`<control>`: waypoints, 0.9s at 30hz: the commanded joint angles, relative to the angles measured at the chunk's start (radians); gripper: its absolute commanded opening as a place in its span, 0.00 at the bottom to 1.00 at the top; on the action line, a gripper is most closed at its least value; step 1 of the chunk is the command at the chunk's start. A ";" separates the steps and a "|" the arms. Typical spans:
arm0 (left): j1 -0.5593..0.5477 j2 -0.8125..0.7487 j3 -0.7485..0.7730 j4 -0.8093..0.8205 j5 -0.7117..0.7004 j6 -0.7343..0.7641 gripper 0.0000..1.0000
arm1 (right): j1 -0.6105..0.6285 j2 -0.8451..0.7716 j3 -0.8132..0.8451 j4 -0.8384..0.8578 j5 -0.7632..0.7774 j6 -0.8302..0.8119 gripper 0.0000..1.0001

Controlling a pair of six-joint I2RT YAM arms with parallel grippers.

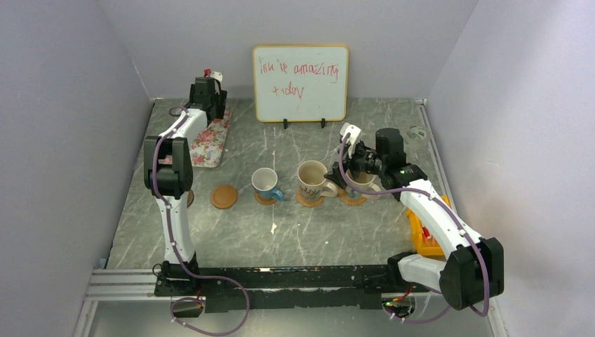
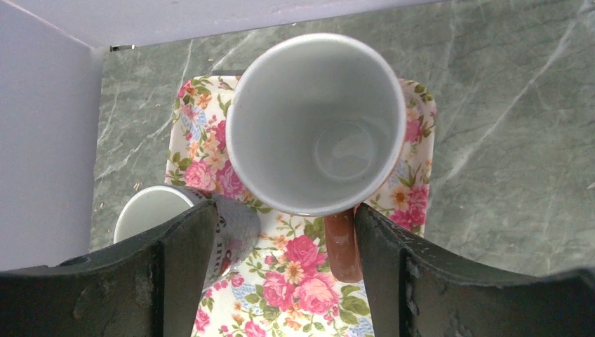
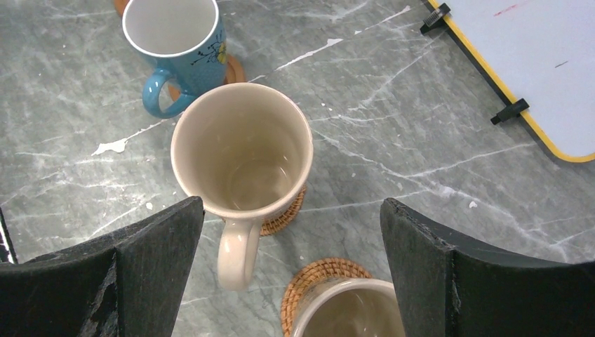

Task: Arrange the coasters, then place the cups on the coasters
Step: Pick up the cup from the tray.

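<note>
My left gripper reaches over the floral tray at the far left. It is open, and the brown handle of the orange-brown cup lies between its fingers, against the right one. A small grey cup stands beside the left finger. My right gripper is open above a cream cup on a woven coaster. Further left are a cream cup and a blue-handled cup, each on a coaster. One tan coaster lies bare.
A whiteboard stands at the back. An orange bin sits at the right edge by the right arm. A dark disc shows partly behind the left arm. Walls close in on three sides.
</note>
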 commanded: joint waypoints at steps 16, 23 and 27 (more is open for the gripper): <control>0.026 0.032 0.057 -0.058 0.240 -0.091 0.65 | -0.005 -0.016 0.006 0.017 -0.030 0.005 1.00; 0.028 0.042 0.058 -0.043 0.228 -0.099 0.62 | -0.005 -0.014 0.006 0.017 -0.031 0.004 1.00; 0.036 0.038 0.057 -0.026 0.232 -0.104 0.59 | -0.004 -0.013 0.006 0.016 -0.031 0.003 1.00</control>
